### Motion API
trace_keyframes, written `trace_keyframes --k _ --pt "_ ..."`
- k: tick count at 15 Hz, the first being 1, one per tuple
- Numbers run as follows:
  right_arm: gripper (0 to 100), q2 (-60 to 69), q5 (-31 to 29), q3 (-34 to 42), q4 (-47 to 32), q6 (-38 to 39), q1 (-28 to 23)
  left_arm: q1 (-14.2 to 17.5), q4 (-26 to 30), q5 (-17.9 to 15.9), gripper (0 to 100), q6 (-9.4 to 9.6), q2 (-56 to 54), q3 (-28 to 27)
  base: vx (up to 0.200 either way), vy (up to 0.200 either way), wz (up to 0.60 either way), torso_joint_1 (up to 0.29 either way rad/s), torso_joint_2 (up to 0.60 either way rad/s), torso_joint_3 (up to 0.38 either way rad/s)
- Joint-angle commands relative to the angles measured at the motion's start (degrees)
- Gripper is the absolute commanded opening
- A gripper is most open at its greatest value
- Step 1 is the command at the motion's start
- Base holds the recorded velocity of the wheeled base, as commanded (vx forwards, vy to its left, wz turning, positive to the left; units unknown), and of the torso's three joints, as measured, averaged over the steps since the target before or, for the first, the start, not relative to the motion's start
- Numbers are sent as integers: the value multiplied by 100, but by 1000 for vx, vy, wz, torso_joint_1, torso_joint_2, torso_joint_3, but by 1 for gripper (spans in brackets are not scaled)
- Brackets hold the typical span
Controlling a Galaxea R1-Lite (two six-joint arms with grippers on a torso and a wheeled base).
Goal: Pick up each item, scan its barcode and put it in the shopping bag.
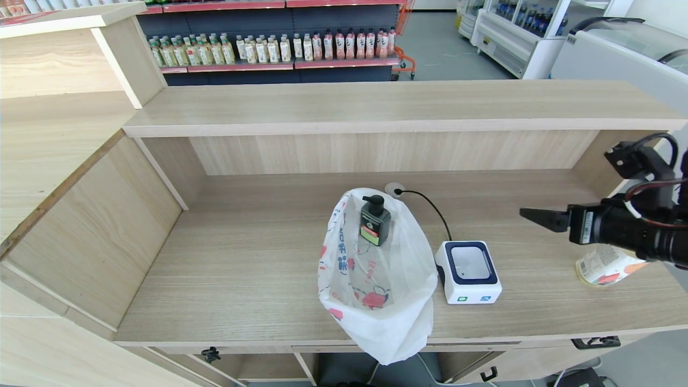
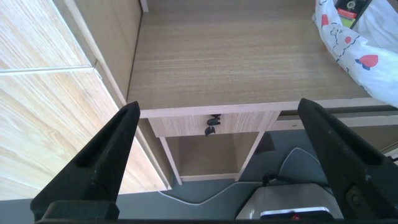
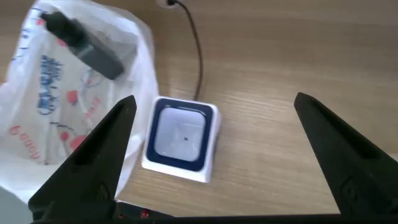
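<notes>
A white shopping bag [image 1: 376, 285] with red prints stands open at the middle of the counter, its lower part hanging over the front edge. A black pump bottle [image 1: 374, 220] sits upright inside it; the right wrist view shows this bottle [image 3: 93, 50] too. Just right of the bag is the white barcode scanner [image 1: 468, 271], also seen below the right gripper [image 3: 180, 134]. My right gripper [image 1: 540, 219] hovers open and empty above the counter, right of the scanner. Beneath its arm rests a pale labelled container [image 1: 604, 265], partly hidden. My left gripper [image 2: 219, 107] hangs open and empty before the counter's front edge.
A black cable [image 1: 435, 212] runs from the scanner to a hole [image 1: 395, 189] at the back. A raised ledge [image 1: 376, 107] bounds the rear and a side wall [image 1: 97, 231] the left. A small key [image 2: 212, 122] sticks out of a drawer below the counter front.
</notes>
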State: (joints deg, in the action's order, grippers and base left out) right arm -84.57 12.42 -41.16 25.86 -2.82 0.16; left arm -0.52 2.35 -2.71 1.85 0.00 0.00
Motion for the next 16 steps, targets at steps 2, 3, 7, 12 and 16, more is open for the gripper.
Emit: trace_keyframes --k 2,3,7,12,16 --pt "100 872 -161 292 -81 97 -236 0 2 -2 100 -1 0 0 0 0 0 0 0 0" --pt "100 1065 -179 398 -90 97 -236 0 2 -2 100 -1 0 0 0 0 0 0 0 0" --pt "100 1214 -188 415 -169 62 -376 0 2 -2 100 -10 9 0 0 0 0 0 0 0" --pt "100 1592 -381 767 -555 -35 -684 0 2 -2 100 17 0 0 0 -160 0 2 -1 2" --pt "100 1926 -381 1127 -564 -44 -684 0 2 -2 100 -10 0 0 0 -150 0 5 -1 2"
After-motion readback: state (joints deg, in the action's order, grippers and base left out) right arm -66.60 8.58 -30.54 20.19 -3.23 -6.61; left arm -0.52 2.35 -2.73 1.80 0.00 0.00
